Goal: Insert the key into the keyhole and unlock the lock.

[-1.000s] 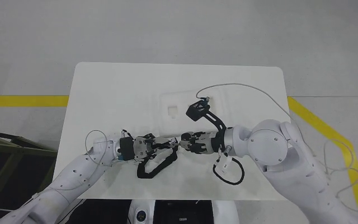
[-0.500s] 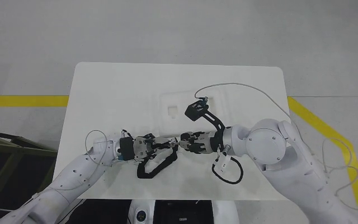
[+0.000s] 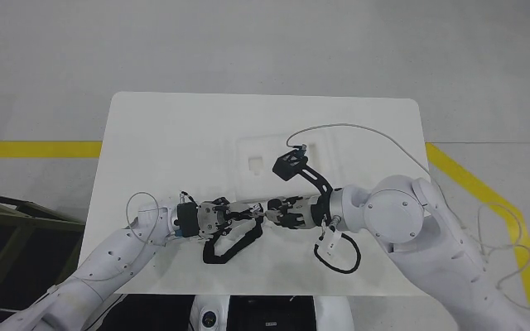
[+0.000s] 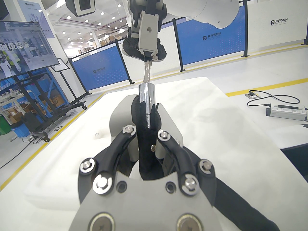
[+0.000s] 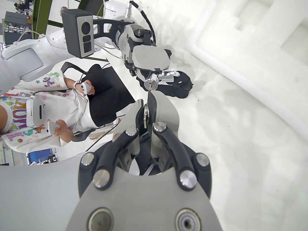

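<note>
The key (image 4: pixel 146 72) is sitting just on the robot's side of the white foam tray (image 3: pixel 257 149), held up off the table (image 3: pixel 166 132). Its blade is pointing straight at the lock (image 4: pixel 147 94) and its tip is meeting the keyhole at the end of the chrome cylinder; how deep it is going in cannot be told. The right gripper (image 5: pixel 149 104) is pinching the key by its head, with its fingers (image 5: pixel 166 111) squeezed tight on it and almost no gap showing. The lock is facing it from the other side, equally close to the tray's near edge. The left gripper (image 4: pixel 144 114) is clamping the lock's black-wrapped body, and its fingers (image 4: pixel 168 121) are pressing in on both sides with the cylinder sticking out past the tips. The lock's black cable (image 3: pixel 225 247) is looping down from the left gripper, away from the tray.
</note>
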`<control>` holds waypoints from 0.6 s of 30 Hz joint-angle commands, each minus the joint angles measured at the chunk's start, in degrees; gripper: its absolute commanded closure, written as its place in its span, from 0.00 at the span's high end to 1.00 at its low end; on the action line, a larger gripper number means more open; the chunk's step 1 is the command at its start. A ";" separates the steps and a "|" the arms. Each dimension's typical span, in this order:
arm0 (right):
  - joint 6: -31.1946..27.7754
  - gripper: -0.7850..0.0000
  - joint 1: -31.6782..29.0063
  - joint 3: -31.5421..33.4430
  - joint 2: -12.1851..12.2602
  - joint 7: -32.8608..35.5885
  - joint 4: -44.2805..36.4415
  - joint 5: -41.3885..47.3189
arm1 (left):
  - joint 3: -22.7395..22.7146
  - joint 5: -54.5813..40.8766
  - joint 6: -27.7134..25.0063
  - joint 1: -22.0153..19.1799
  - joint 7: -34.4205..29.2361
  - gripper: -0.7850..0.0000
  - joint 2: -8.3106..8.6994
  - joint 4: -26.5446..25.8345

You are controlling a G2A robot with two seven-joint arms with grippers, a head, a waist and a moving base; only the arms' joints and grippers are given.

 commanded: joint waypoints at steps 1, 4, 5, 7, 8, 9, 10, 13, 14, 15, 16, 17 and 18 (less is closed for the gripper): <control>0.08 0.00 0.08 -0.06 0.02 0.16 0.00 -0.01 | 0.00 0.00 0.00 0.00 0.00 0.00 0.00 0.00; 0.35 0.00 0.24 -0.26 0.03 0.41 0.18 0.10 | 0.00 0.00 0.00 0.00 0.00 0.00 0.00 0.00; 0.42 0.00 0.34 -0.35 0.02 0.45 0.30 0.18 | 0.00 0.00 0.00 0.00 0.00 0.00 0.00 0.00; 0.51 0.00 0.60 -0.63 -0.01 0.68 0.58 0.28 | 0.00 0.00 0.00 0.00 0.00 0.00 0.00 0.00; 0.55 0.00 0.77 -0.78 -0.03 0.81 0.73 0.34 | 0.00 0.00 0.00 0.00 0.00 0.00 0.00 0.00; 0.60 0.00 0.93 -0.90 -0.06 0.86 0.88 0.46 | 0.00 0.00 0.00 0.00 0.00 0.00 0.00 0.00; 0.57 0.00 1.11 -1.04 -0.08 0.91 0.99 0.51 | 0.00 0.00 0.00 0.00 0.00 0.00 0.00 0.00; 0.77 0.00 1.64 -1.38 -0.16 1.04 1.39 0.74 | 0.00 0.00 0.00 0.00 0.00 0.00 0.00 0.00; 0.87 0.00 1.83 -1.48 -0.18 1.13 1.54 0.80 | 0.00 0.00 0.00 0.00 0.00 0.00 0.00 0.00; 0.95 0.00 2.04 -1.59 -0.20 1.25 1.65 0.86 | 0.00 0.00 0.00 0.00 0.00 0.00 0.00 0.00; 1.07 0.00 2.24 -1.72 -0.22 1.47 1.80 0.94 | 0.00 0.00 0.00 0.00 0.00 0.00 0.00 0.00; 1.22 0.00 2.48 -1.84 -0.24 1.66 1.94 1.01 | 0.00 0.00 0.00 0.00 0.00 0.00 0.00 0.00; 1.35 0.00 2.72 -1.96 -0.27 1.82 2.07 1.11 | 0.00 0.00 0.00 0.00 0.00 0.00 0.00 0.00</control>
